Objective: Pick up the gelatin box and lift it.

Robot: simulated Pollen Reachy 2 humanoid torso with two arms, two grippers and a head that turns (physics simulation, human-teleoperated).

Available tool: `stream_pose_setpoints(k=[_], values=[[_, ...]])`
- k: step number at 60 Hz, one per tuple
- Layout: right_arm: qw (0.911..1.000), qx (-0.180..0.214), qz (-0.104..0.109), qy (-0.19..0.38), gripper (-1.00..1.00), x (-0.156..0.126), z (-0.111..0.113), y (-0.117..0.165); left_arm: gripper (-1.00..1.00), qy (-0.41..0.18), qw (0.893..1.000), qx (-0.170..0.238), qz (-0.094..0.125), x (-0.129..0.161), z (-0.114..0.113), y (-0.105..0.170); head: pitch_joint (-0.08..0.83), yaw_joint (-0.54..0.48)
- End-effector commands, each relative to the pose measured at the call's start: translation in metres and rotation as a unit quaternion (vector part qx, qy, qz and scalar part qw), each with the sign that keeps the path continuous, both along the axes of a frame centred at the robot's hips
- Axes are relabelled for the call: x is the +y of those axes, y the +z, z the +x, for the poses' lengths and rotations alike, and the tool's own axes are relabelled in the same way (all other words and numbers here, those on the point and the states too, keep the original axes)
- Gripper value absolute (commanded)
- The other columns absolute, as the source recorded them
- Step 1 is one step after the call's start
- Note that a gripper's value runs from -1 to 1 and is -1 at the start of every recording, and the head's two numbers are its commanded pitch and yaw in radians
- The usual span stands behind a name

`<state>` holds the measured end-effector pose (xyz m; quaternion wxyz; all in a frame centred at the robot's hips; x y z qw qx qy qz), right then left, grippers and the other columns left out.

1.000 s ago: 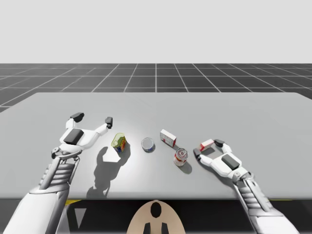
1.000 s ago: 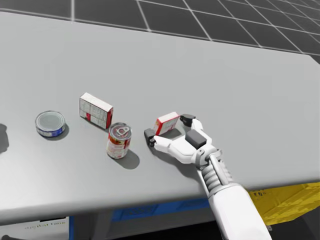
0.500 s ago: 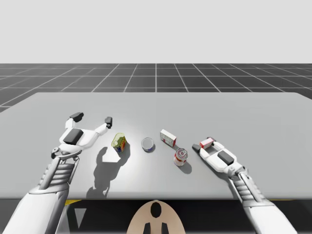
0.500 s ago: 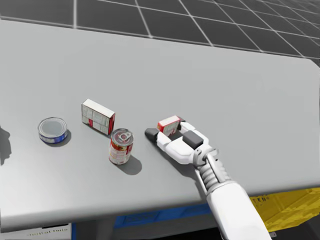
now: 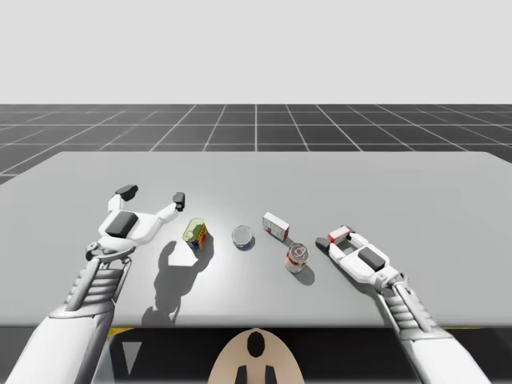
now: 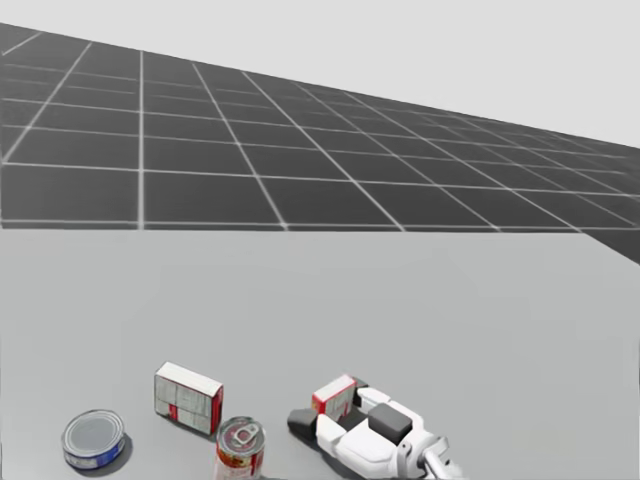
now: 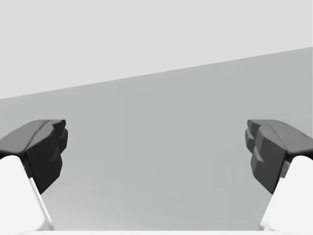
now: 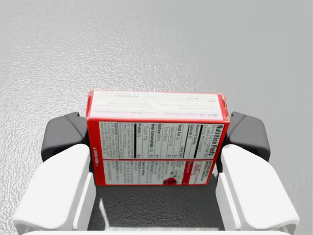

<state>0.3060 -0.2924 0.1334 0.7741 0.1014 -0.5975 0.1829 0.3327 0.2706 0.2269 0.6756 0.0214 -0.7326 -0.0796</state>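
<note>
gelatin box [image 8: 156,139], red-edged, white printed panels

Crowded just left of the small red box [image 8: 156,137]: red-and-white can [image 5: 297,256] near, larger box [image 5: 277,226] farther. Bare table [image 5: 432,200] right and far.

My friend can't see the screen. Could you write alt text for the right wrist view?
A red box with white printed panels sits clamped between the right gripper's two fingers, whose dark tips press on its two short sides. The grey table stretches ahead of it.
</note>
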Motion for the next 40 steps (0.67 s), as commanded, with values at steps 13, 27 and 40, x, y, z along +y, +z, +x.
stream_pose_setpoints(k=[13,27,40], values=[[0.9992,-0.036,0.013,-0.013,1.00,0.000,-0.005,0.051,-1.00,0.004,1.000,-0.003,-0.002,0.001,-0.001,0.002,0.277,-0.39],[0.9936,-0.108,0.025,-0.021,1.00,0.002,-0.007,0.121,-1.00,0.008,1.000,-0.003,-0.002,0.002,0.000,0.002,0.274,-0.40],[0.9784,-0.200,0.046,-0.027,1.00,0.014,-0.015,0.201,-1.00,0.010,1.000,-0.003,-0.001,0.002,0.000,0.002,0.272,-0.41]])
